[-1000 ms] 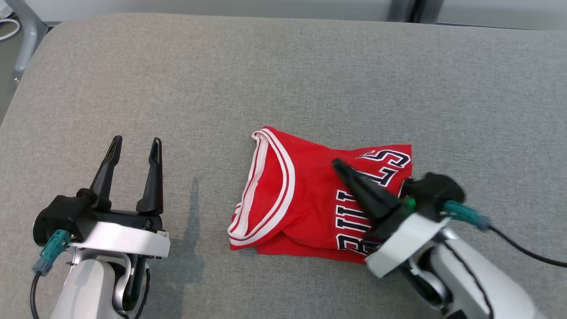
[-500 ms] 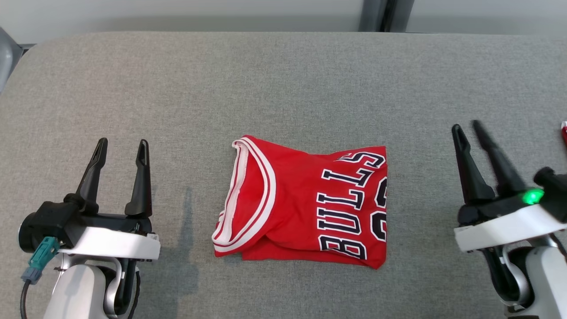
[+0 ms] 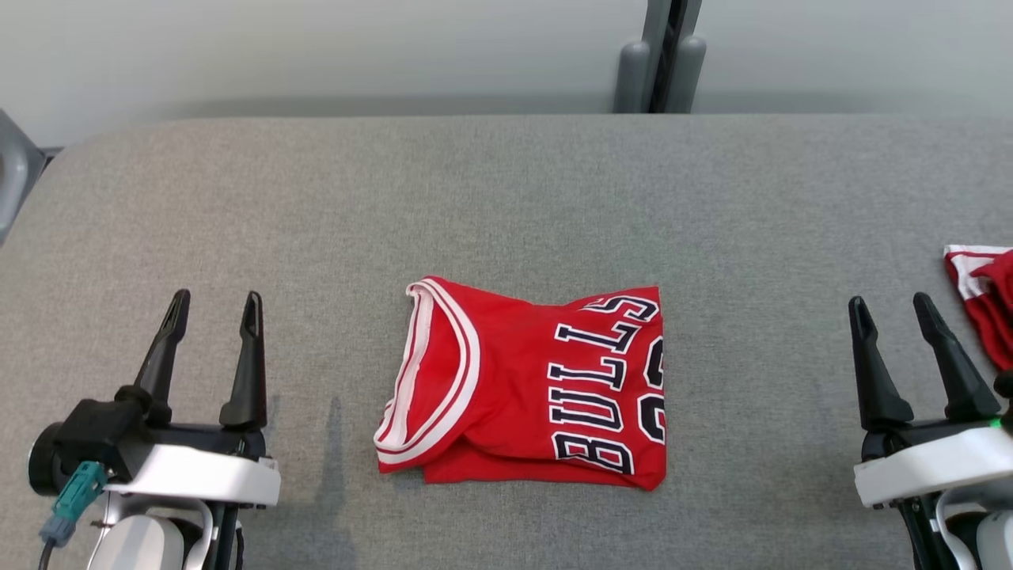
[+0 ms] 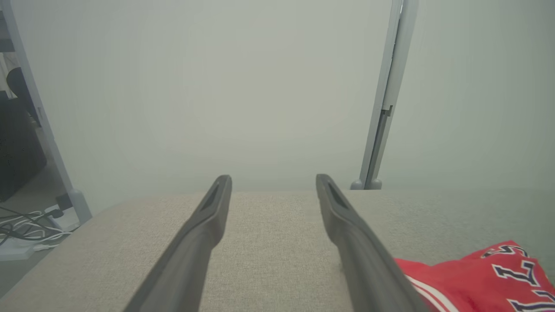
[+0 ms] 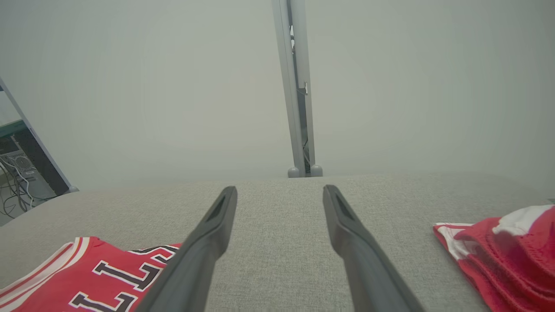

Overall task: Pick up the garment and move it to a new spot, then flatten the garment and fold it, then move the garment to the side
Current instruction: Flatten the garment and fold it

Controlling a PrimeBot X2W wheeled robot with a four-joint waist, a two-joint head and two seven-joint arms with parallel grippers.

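Empty, released: left gripper [image 3: 212,305], right gripper [image 3: 890,309]. Folded jersey [image 3: 526,380] sits mid surface [image 3: 506,198]; a one-sided grab could unfold it.

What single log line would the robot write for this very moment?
garment: folded red Bulls jersey flat on grey padded table | left claw: open, empty | right claw: open, empty

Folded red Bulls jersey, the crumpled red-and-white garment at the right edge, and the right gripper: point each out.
Folded red Bulls jersey [image 3: 514,380], head view, plain red fabric at its middle.
Crumpled red-and-white garment [image 3: 989,310], head view, its red folds.
Right gripper [image 3: 888,305], head view, midway between its open fingertips.
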